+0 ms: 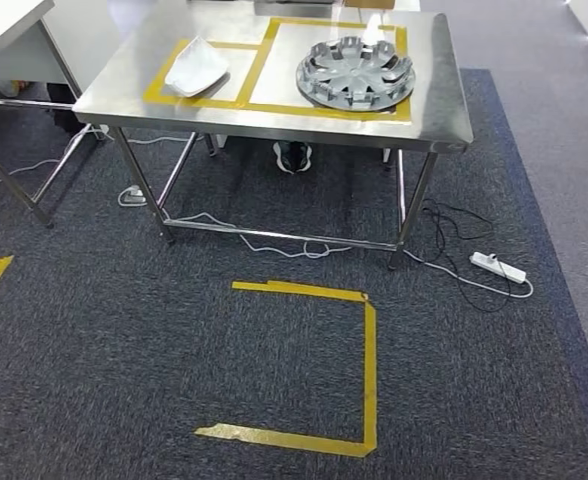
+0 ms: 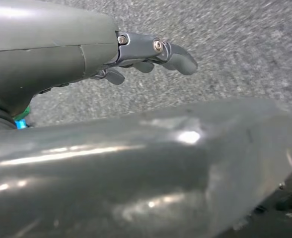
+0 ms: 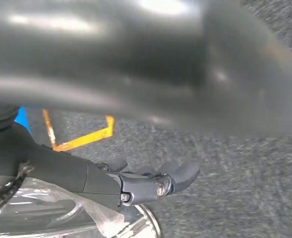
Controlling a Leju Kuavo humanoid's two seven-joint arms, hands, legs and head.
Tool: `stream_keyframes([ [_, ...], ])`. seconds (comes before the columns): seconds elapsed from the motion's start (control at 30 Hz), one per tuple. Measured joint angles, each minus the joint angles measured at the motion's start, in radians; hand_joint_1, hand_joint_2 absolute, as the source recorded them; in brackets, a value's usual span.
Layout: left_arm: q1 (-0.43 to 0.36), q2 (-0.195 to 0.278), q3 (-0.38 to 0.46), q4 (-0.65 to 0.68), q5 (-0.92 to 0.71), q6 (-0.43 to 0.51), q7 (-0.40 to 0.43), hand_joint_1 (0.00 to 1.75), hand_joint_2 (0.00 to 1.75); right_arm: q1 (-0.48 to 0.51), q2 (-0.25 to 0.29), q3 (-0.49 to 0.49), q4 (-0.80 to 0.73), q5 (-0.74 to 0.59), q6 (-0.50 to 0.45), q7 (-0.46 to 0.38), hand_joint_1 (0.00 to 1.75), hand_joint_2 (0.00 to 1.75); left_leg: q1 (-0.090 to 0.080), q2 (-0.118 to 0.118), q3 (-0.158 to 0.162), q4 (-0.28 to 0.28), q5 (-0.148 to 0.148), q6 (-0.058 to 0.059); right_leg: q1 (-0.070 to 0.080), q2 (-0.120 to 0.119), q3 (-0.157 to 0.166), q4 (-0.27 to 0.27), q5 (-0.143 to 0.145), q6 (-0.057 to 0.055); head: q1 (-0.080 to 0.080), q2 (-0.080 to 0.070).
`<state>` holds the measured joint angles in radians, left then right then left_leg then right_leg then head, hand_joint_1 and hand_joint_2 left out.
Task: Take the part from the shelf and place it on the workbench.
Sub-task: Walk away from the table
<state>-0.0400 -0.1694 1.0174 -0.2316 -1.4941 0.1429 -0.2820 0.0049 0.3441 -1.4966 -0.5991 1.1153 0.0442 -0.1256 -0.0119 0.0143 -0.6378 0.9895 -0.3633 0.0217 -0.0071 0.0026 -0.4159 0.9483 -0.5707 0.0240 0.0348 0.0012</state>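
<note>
Seemingly the carry to the bench is the step in hand, though that rests on thin evidence. Across the dark carpet (image 1: 125, 350) stands the steel bench (image 1: 434, 110), well apart from the robot, with a yellow tape square (image 1: 369, 370) marked on the floor between them. On the bench's taped fields lie a round grey wheel cover (image 1: 356, 72) and, to its left, a white moulded piece (image 1: 197, 68). No shelf is to be seen.

The right hand (image 3: 137, 183) hangs over the carpet, its fingers lying out straight. Against it sits a shiny film-wrapped thing (image 3: 62, 218) with a curved bright rim, possibly the part. It is cut off by the picture's edge, so I cannot tell whether the hand grips it or what it is. The left hand (image 2: 144, 54) hangs with fingers loosely apart and nothing in them.

If the part is held, the next move calls for walking up to the tape square and raising the right arm over the bench. Both wrist pictures are blurred.
</note>
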Motion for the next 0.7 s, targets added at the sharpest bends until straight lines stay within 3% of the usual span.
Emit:
stream_keyframes([
  [0.07,0.001,-0.002,0.0,0.0,0.005,0.0,0.0,0.0,0.0,0.0,0.001,-0.008,-0.003,0.0,0.0,0.002,0.0,0.0,0.003,-0.001,-0.001,0.0,0.007,-0.013,0.001,0.0,-0.016,0.003,0.01,-0.018,-0.001,0.0],
  [0.1,0.003,-0.003,0.0,0.0,0.008,-0.001,0.0,0.0,0.0,0.0,0.002,-0.011,-0.004,0.0,0.001,0.003,0.0,0.0,0.005,-0.003,-0.006,0.01,-0.013,-0.02,0.0,-0.002,-0.023,0.003,0.019,-0.028,-0.002,0.0],
  [0.17,0.008,-0.005,0.0,0.0,0.012,-0.001,0.0,0.0,0.0,0.0,0.003,-0.014,-0.007,0.002,0.004,0.003,0.0,0.0,0.009,-0.006,-0.024,0.084,-0.107,-0.033,-0.001,-0.006,-0.044,0.003,0.041,-0.041,-0.003,0.0],
  [0.23,0.008,-0.009,0.0,0.0,0.016,0.002,0.0,0.0,0.0,0.0,0.003,-0.017,-0.011,0.005,0.012,0.003,0.0,0.0,0.011,-0.006,-0.044,0.215,-0.211,-0.042,0.0,-0.007,-0.069,0.005,0.061,-0.044,-0.006,0.0],
  [0.27,0.008,-0.012,0.001,0.0,0.019,0.006,0.0,0.0,0.0,0.0,0.002,-0.019,-0.014,0.007,0.017,0.003,0.0,0.0,0.012,-0.006,-0.043,0.265,-0.232,-0.043,0.002,-0.008,-0.081,0.007,0.071,-0.043,-0.006,0.0],
  [0.3,0.008,-0.016,0.001,0.0,0.021,0.012,0.0,0.0,0.0,-0.001,0.002,-0.021,-0.018,0.009,0.021,0.003,0.0,0.0,0.013,-0.006,-0.029,0.285,-0.229,-0.042,0.003,-0.009,-0.094,0.011,0.08,-0.043,-0.006,0.0],
  [0.33,0.008,-0.02,0.002,0.0,0.023,0.018,0.0,0.0,0.0,-0.001,0.003,-0.024,-0.022,0.011,0.026,0.003,0.0,0.0,0.013,-0.006,0.002,0.267,-0.209,-0.039,0.005,-0.01,-0.106,0.016,0.088,-0.041,-0.006,0.0],
  [0.4,0.007,-0.029,0.002,0.0,0.026,0.027,0.0,0.0,0.0,-0.002,0.003,-0.027,-0.028,0.016,0.035,0.003,0.0,0.0,0.011,-0.01,0.104,0.134,-0.168,-0.026,0.007,-0.008,-0.129,0.027,0.101,-0.037,-0.006,0.0],
  [0.47,0.004,-0.035,0.003,0.0,0.026,0.033,0.0,0.0,0.0,-0.003,0.003,-0.031,-0.033,0.019,0.042,0.003,0.0,0.0,0.006,-0.014,0.181,0.01,-0.166,-0.012,0.009,-0.007,-0.145,0.035,0.114,-0.028,-0.005,0.0],
  [0.57,0.004,-0.042,0.003,0.0,0.027,0.037,0.0,0.0,0.0,-0.003,0.004,-0.035,-0.04,0.021,0.048,0.003,0.0,0.0,0.002,-0.014,0.183,-0.027,-0.16,0.003,0.007,-0.008,-0.159,0.037,0.133,-0.008,-0.006,0.0],
  [0.6,0.004,-0.043,0.003,0.001,0.027,0.037,0.0,0.0,0.0,-0.002,0.004,-0.038,-0.042,0.021,0.048,0.003,0.0,0.0,0.003,-0.012,0.175,-0.031,-0.15,0.011,0.006,-0.007,-0.166,0.043,0.124,-0.002,-0.006,0.0],
  [0.63,0.004,-0.044,0.004,0.001,0.028,0.037,0.0,0.0,0.0,-0.001,0.005,-0.04,-0.044,0.021,0.048,0.003,0.0,0.0,0.005,-0.009,0.164,-0.035,-0.138,0.018,0.005,-0.005,-0.178,0.063,0.097,0.003,-0.005,0.0],
  [0.7,0.003,-0.046,0.005,0.002,0.028,0.037,0.0,0.0,0.0,-0.001,0.005,-0.041,-0.047,0.021,0.048,0.003,0.0,0.0,0.006,-0.005,0.135,-0.037,-0.114,0.027,0.003,-0.004,-0.214,0.161,0.001,0.012,-0.001,0.0],
])
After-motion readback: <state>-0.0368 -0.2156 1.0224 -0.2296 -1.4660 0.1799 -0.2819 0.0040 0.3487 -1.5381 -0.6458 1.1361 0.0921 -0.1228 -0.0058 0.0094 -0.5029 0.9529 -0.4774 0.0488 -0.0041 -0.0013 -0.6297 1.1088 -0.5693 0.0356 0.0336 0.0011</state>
